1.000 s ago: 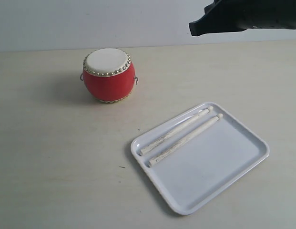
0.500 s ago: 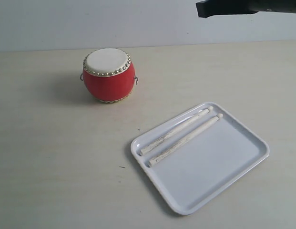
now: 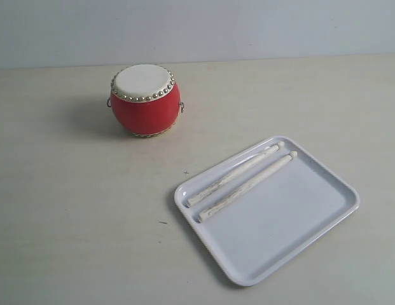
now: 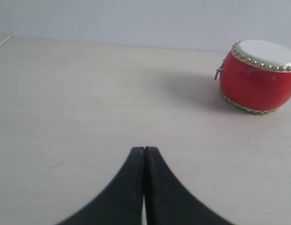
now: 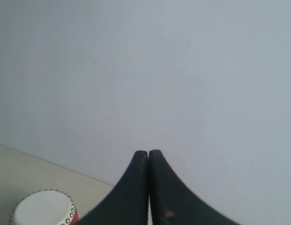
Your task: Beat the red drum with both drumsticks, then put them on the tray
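The red drum (image 3: 145, 100) with its cream top stands upright on the table at the back left. Two whitish drumsticks (image 3: 243, 181) lie side by side in the left part of the white tray (image 3: 311, 222), knob tips toward the back. Neither gripper shows in the exterior view. In the left wrist view my left gripper (image 4: 144, 150) is shut and empty, low over bare table, with the drum (image 4: 257, 77) well apart from it. In the right wrist view my right gripper (image 5: 148, 153) is shut and empty, raised against the wall, with the drum (image 5: 44, 208) far below.
The pale wooden table (image 3: 70, 203) spreads around the drum and tray, and a plain grey wall (image 3: 248, 25) closes off its back edge. A few small dark specks (image 3: 162, 222) mark the tabletop.
The right arm, seen at the top right of the exterior view earlier, has risen and left that view. The drum, sticks and tray have not moved.
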`<state>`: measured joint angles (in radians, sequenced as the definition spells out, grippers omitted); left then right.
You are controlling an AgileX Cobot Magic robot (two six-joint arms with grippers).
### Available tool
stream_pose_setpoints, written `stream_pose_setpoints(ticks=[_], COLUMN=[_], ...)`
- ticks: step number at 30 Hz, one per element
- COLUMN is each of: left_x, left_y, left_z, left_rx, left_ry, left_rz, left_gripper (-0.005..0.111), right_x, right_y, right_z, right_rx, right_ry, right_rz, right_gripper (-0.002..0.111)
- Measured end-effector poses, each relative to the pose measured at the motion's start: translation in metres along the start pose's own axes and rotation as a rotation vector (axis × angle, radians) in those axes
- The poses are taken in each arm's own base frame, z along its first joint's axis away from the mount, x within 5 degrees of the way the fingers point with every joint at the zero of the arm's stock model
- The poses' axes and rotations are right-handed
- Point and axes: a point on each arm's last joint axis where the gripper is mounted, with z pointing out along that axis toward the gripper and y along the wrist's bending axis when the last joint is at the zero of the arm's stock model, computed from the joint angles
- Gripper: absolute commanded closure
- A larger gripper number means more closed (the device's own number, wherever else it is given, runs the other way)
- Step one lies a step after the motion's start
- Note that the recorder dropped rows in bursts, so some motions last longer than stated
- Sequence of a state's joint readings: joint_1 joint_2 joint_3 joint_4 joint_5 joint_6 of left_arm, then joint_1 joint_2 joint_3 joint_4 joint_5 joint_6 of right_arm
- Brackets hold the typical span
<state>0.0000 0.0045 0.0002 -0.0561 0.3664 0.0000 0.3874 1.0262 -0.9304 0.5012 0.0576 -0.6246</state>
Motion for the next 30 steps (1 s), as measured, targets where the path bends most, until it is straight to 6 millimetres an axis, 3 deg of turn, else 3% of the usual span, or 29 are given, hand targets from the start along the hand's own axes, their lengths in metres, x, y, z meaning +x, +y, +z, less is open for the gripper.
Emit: stream_pose_setpoints(ticks=[6,11,21,30], left_x=[0.000,0.000,0.000,0.000], left_y=[0.000,0.000,0.000,0.000], left_z=[0.000,0.000,0.000,0.000], left_rx=[0.000,0.000,0.000,0.000], left_ry=[0.000,0.000,0.000,0.000], left_rz=[0.000,0.000,0.000,0.000], left_gripper=[0.106,0.106,0.106,0.106], right_x=[0.021,0.062,0.130,0.144], right_y=[0.004,0.001,-0.009,-0.008], right_z=[-0.076,-0.130,-0.165,-0.165], right_rx=[0.016,0.128,0.454,0.463], right_ry=[-0.094,-0.198,-0.273,-0.249], right_rz=[0.005,0.037,0.205,0.226], right_gripper=[0.108,0.108,0.108,0.108])
